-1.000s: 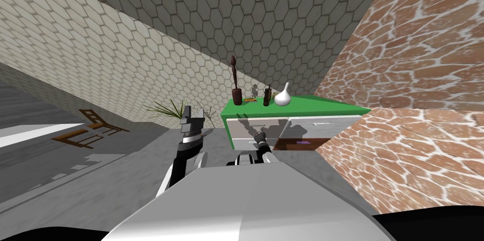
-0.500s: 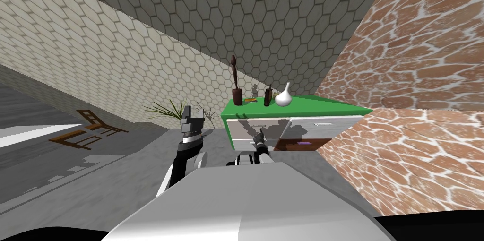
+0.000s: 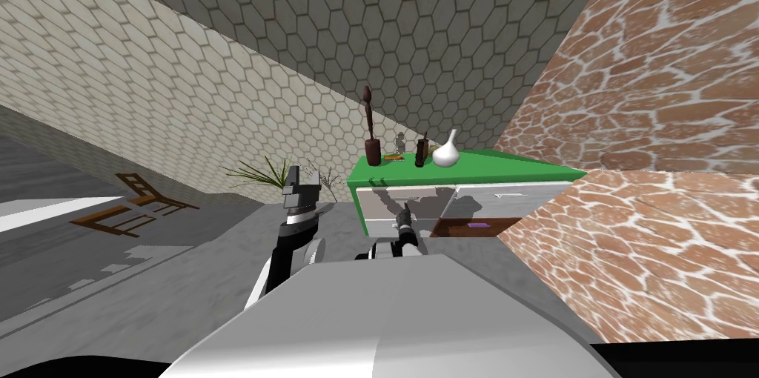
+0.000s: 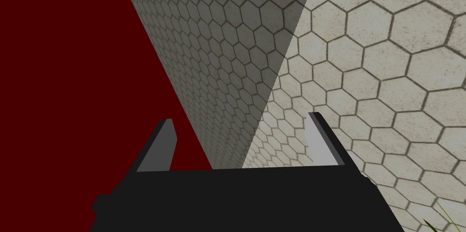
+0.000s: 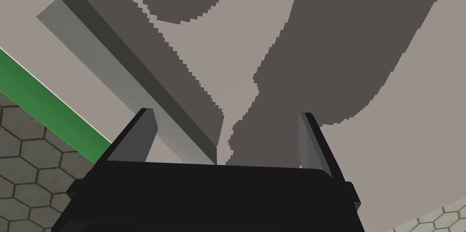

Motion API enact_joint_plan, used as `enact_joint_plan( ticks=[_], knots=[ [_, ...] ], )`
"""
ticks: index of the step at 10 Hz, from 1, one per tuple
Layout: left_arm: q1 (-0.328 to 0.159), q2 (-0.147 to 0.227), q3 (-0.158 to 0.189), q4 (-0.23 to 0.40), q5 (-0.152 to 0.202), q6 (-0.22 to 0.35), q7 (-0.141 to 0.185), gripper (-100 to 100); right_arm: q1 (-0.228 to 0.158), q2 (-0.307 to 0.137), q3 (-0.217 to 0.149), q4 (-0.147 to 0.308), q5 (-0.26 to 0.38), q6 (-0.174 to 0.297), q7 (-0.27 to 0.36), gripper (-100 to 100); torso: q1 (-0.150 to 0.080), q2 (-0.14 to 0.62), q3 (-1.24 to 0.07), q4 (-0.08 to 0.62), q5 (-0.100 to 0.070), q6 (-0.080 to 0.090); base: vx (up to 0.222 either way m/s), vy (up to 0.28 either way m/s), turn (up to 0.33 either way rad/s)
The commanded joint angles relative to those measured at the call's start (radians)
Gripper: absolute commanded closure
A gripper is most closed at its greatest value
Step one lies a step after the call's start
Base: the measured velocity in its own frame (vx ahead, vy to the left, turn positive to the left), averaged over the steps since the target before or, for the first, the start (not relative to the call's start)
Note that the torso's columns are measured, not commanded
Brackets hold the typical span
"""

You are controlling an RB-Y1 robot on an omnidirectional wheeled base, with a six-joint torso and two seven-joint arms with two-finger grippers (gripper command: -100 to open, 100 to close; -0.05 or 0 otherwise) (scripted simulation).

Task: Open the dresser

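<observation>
dresser (image 3: 474,166) sits against the hex-tile wall, tucked beside the stone one. right gripper (image 5: 226,114) is nosed up to the upper left drawer (image 3: 426,199), fingers spread wide, with the end of the handle (image 5: 113,70) lying between them and not pinched yet. i'd guess it's lining up a pull. left gripper (image 3: 300,177) hangs off to the side, also wide, holding nothing. lower right drawer (image 3: 452,229) looks closed, brown with a purple (image 3: 478,224) handle. white vase (image 3: 445,153) and dark pot (image 3: 372,151) on top.

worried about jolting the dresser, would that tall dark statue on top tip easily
Probably tippy: the tall dark statue rises thin above a small base. It looks rigid, so it would likely fall whole rather than bend.
</observation>
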Motion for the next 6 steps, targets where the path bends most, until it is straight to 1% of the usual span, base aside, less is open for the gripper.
enact_joint_plan(
  ticks=[1, 2, 3, 6],
  knots=[
    [0.000, 0.000, 0.000, 0.000, 0.000, 0.000, 0.000, 0, -0.035, -0.001, 0.047, 0.056, 0.073, 0.072, 0.027, -100, -0.001, 0.000, 0.000, 0.000, 0.000, 0.000, 0.018, 0.018, -0.010],
    [0.000, 0.000, 0.000, 0.000, 0.000, 0.000, 0.000, 0, -0.054, -0.002, 0.074, 0.085, 0.102, 0.099, 0.043, -100, -0.001, 0.001, 0.000, 0.000, 0.000, 0.000, 0.028, 0.024, -0.018],
    [0.000, 0.000, 0.000, 0.000, 0.000, 0.000, 0.000, 0, -0.054, -0.002, 0.074, 0.085, 0.112, 0.109, 0.043, -100, 0.000, 0.000, 0.000, 0.000, 0.000, 0.000, 0.022, 0.021, -0.004],
    [0.000, 0.000, 0.000, 0.000, 0.000, 0.000, 0.000, 0, -0.102, -0.016, 0.146, 0.161, 0.206, 0.199, 0.083, -100, 0.000, 0.001, 0.001, -0.006, -0.003, -0.002, 0.021, 0.024, -0.013]
  ],
)
